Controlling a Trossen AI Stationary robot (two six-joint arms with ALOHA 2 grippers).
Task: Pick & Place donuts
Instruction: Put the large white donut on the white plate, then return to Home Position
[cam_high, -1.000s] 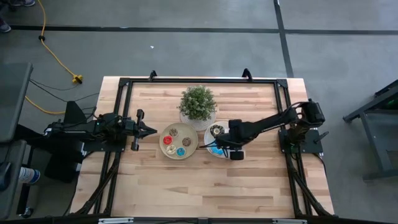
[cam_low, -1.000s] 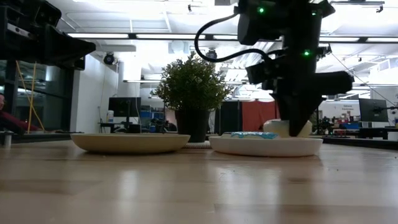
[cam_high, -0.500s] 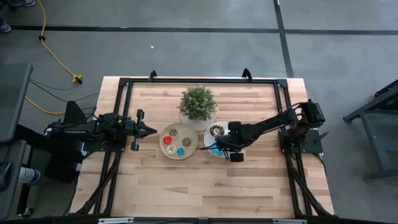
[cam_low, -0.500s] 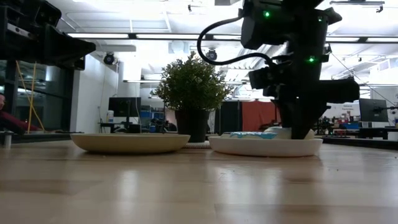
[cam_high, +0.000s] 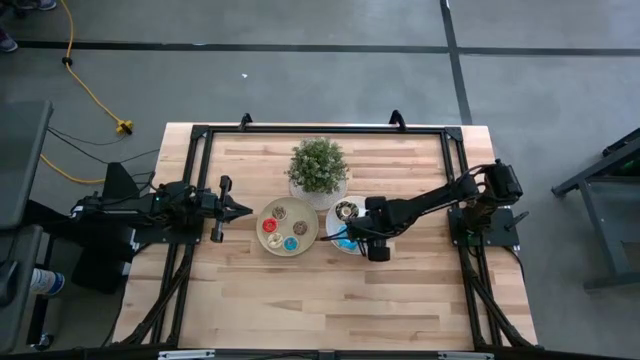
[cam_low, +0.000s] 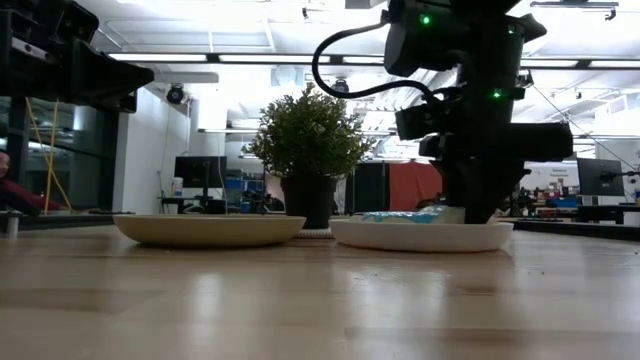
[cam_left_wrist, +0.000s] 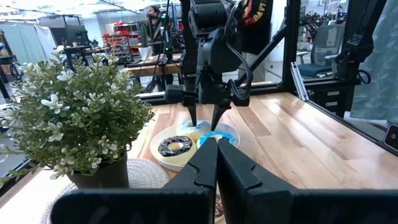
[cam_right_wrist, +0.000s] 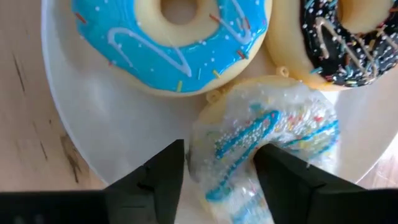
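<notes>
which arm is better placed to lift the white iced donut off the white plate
Right. Its claw already straddles the white iced donut on the white plate, fingers open. The left claw waits beyond the tan plate.

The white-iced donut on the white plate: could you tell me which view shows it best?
The right wrist view: the white-iced donut is large in its lower middle, between the open right gripper fingers. The left wrist view shows it small and partly hidden; high and low views hide it behind the arm.

— What sort of place is this?
— A robotics lab or workshop. A wooden table stands on a grey concrete floor, with a yellow cable trailing across it.
— And beyond?
— Monitors, workbenches and strip ceiling lights.
</notes>
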